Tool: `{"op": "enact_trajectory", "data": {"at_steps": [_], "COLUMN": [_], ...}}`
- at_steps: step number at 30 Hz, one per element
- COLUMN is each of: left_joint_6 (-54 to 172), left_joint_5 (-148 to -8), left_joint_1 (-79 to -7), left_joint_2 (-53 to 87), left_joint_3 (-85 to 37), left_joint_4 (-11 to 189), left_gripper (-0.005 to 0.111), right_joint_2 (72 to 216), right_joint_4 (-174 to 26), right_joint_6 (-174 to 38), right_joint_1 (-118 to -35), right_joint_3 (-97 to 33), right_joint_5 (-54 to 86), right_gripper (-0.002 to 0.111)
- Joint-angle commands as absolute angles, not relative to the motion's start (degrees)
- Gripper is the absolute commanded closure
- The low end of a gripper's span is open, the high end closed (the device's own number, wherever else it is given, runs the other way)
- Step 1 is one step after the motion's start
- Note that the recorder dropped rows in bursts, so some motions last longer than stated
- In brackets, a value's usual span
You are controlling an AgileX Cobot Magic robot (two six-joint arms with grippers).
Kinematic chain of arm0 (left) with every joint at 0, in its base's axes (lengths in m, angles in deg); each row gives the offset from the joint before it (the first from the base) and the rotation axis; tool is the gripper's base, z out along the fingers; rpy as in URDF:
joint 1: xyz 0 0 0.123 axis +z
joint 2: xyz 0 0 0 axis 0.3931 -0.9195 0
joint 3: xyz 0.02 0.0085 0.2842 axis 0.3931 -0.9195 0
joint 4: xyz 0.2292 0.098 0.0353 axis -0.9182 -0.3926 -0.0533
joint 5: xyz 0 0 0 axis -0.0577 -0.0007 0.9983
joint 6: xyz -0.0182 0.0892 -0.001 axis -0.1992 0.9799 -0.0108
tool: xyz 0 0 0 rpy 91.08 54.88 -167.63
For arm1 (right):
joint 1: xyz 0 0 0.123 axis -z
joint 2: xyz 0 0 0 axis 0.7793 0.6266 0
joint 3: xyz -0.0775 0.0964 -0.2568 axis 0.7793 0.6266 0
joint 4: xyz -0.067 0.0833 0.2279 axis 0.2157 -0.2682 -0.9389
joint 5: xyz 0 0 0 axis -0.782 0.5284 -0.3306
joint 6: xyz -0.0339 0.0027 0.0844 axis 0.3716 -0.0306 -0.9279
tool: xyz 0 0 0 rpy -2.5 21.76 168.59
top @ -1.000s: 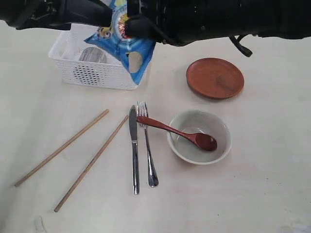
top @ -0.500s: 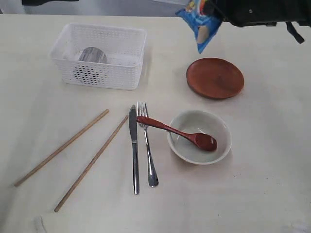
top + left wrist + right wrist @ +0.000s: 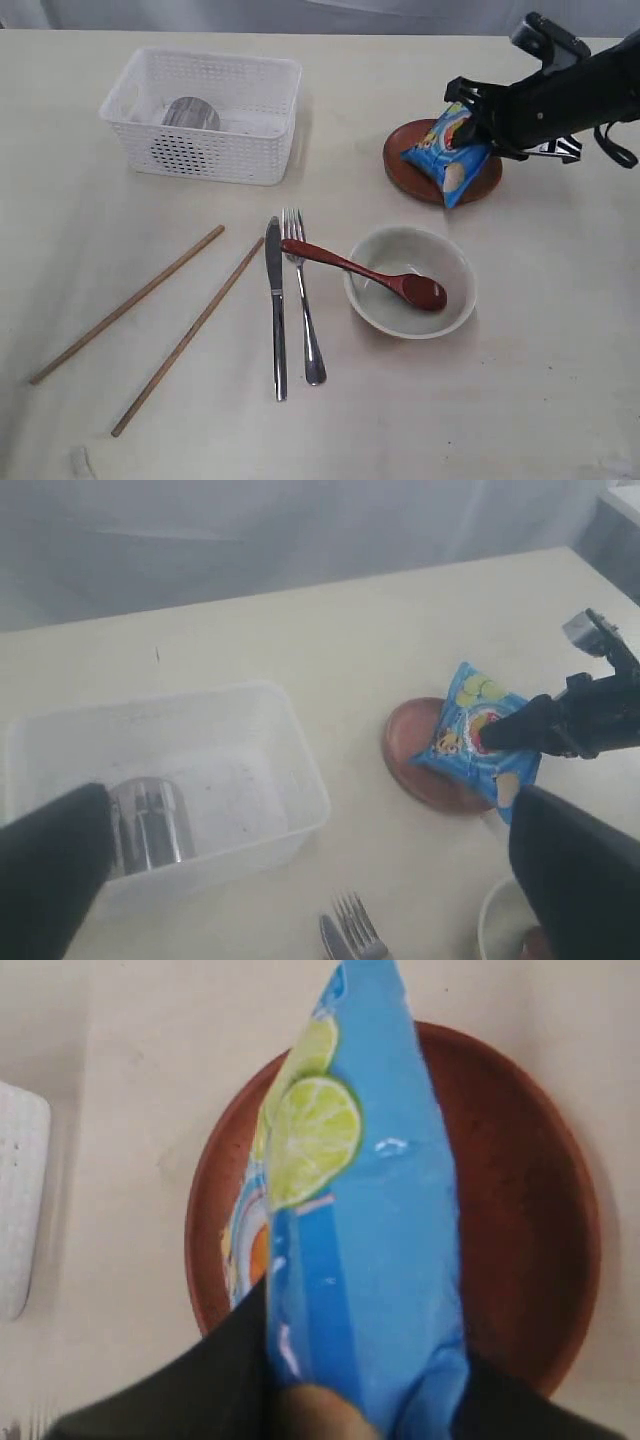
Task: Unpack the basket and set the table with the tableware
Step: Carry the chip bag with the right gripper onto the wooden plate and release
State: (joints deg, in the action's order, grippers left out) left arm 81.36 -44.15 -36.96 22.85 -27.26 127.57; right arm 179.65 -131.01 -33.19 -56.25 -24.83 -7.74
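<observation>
Presently, the crisp bag [image 3: 440, 155] is being clamped over the plate [image 3: 405, 178] by the right gripper [image 3: 468, 128], its long axis directed toward the bowl [image 3: 440, 255].

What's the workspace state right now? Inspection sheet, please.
Surface: pale table, matte, no spills seen.
Job's things: cup inside basket; chopsticks, knife and fork laid out; spoon resting in bowl, handle across fork; plate beyond bowl; crisp bag over plate, contact unclear.
End effectors: right end effector shut on crisp bag; left end effector open, holding nothing.
Cables: black cable looping off right arm.
Surroundings: grey backdrop behind table.
</observation>
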Motion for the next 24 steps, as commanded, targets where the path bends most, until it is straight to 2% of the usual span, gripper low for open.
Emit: {"op": "enact_trajectory", "data": {"at_steps": [1,3,8,10,18,24], "left_joint_6": [80.99,80.99,80.99,80.99,80.99,80.99], "left_joint_5": [-44.85,-44.85,-44.85,-44.76,-42.70,-42.92], "left_joint_1": [-37.10,-37.10,-37.10,-37.10,-37.10,-37.10], "left_joint_2": [23.20,23.20,23.20,23.20,23.20,23.20], "left_joint_3": [-27.22,-27.22,-27.22,-27.22,-27.22,-28.52], "left_joint_4": [127.96,127.96,127.96,127.96,127.74,127.39], "left_gripper": [0.003,0.003,0.003,0.003,0.003,0.003], "right_joint_2": [181.51,181.49,181.28,181.22,180.56,177.14], "right_joint_4": [-130.29,-130.29,-130.29,-130.29,-128.73,-112.27], "right_joint_6": [-32.48,-31.82,-31.35,-31.19,-33.57,-44.94], "right_joint_1": [-55.97,-55.97,-55.97,-55.97,-55.73,-53.04], "right_joint_3": [-24.88,-24.88,-24.97,-25.87,-32.30,-34.29], "right_joint_5": [-7.51,-7.07,-7.91,-9.53,-17.37,-18.91], "right_gripper": [0.104,0.092,0.051,0.039,0.037,0.037]}}
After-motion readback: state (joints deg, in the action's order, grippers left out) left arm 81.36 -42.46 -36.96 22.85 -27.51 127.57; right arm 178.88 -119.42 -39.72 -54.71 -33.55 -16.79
